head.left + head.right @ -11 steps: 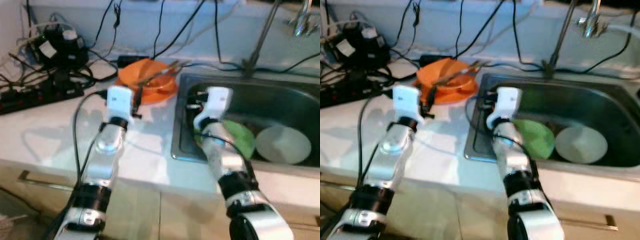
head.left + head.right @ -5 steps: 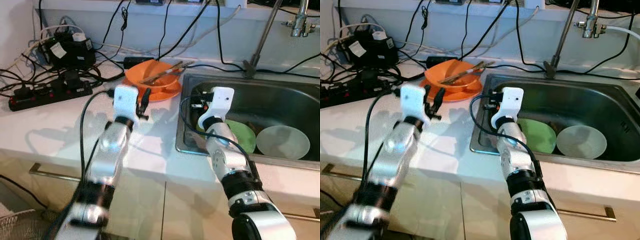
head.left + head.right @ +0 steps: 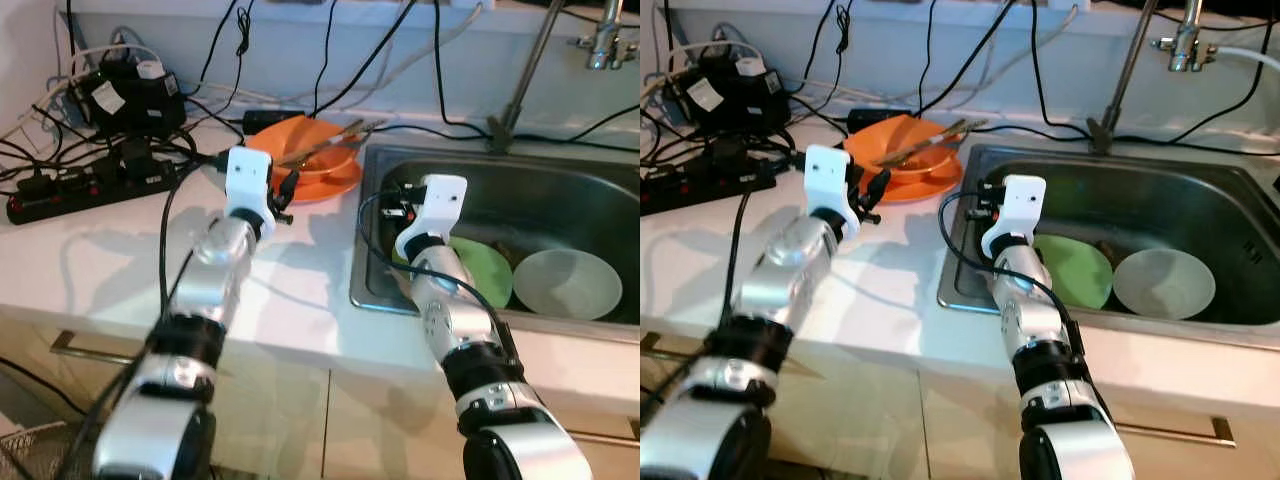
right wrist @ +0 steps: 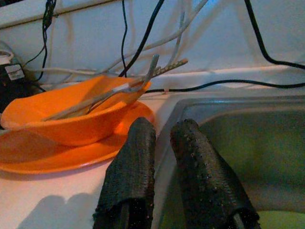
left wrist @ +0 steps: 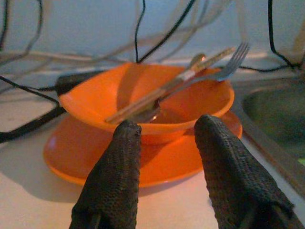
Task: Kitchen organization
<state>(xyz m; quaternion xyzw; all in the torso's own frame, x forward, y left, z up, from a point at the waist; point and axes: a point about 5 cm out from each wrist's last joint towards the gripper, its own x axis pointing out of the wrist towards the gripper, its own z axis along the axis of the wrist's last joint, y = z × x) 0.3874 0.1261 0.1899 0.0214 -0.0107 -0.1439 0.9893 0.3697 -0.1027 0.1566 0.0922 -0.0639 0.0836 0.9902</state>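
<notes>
The left tool (image 5: 164,143), fingers spread, points at the orange bowl (image 5: 143,102) stacked on its plate (image 5: 71,157) on the desk (image 3: 90,250). Nudging the rim could tip out the fork (image 5: 228,59). The right tool (image 4: 162,143) hovers nearly closed, empty, at the sink (image 3: 560,205) edge.

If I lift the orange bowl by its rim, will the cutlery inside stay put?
Probably not: the cutlery lies loose, overhanging the orange bowl, so tilting may slide it out. The bowl looks light, rigid plastic and may slip on its orange plate.

Silver arms with black joint bands; white wrist blocks; black cables; textured black fingers (image 5: 112,186).
</notes>
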